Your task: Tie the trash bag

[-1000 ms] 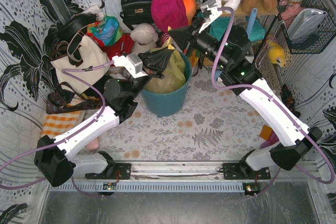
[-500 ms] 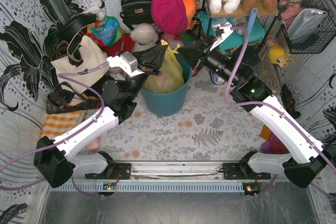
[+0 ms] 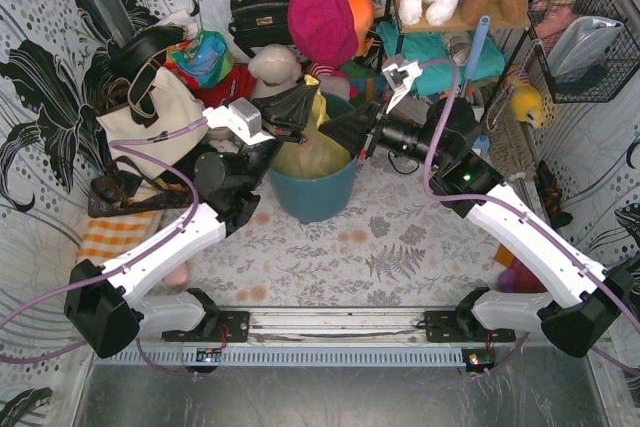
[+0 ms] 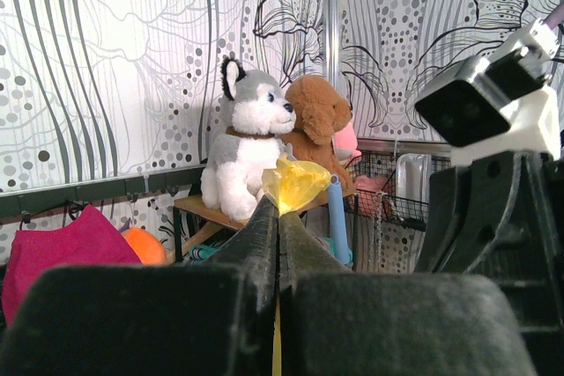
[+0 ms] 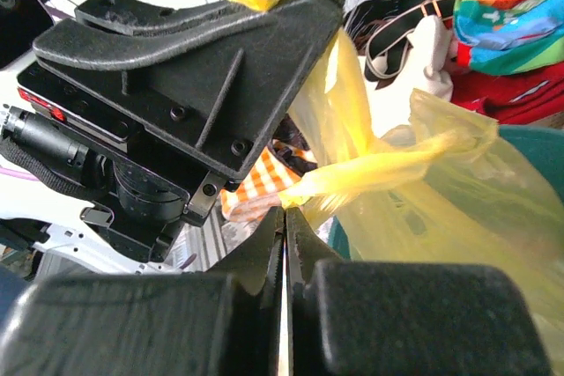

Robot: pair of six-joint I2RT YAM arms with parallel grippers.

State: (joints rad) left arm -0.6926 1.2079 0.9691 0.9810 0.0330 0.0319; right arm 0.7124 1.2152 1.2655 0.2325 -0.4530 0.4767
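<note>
- The right hand [image 3: 338,134] has swung round. A second ago it hung higher, behind the bin's [image 3: 315,197] right rim. It then pulled out to the right of the bin, and now it sits low at the right rim, aimed left across the opening.
- The left hand [image 3: 305,110] has stayed over the bin's back-left rim all that while.
- Both hands are shut, each pinching a drawn-out ear of the bag [image 3: 320,155]. A yellow tuft pokes up past the left fingertips in that wrist's view, and a twisted strand runs into the right hand in the other.
- The bag sits in the bin, mouth up, its body slumped inside the rim.
- The two ears are its long parts. One rises from the bin up to the left hand, and the other stretches from the bag's body out toward the bin's right rim.
- I judge that the right ear is being carried around the left one for a first crossing. No knot shows yet.
</note>
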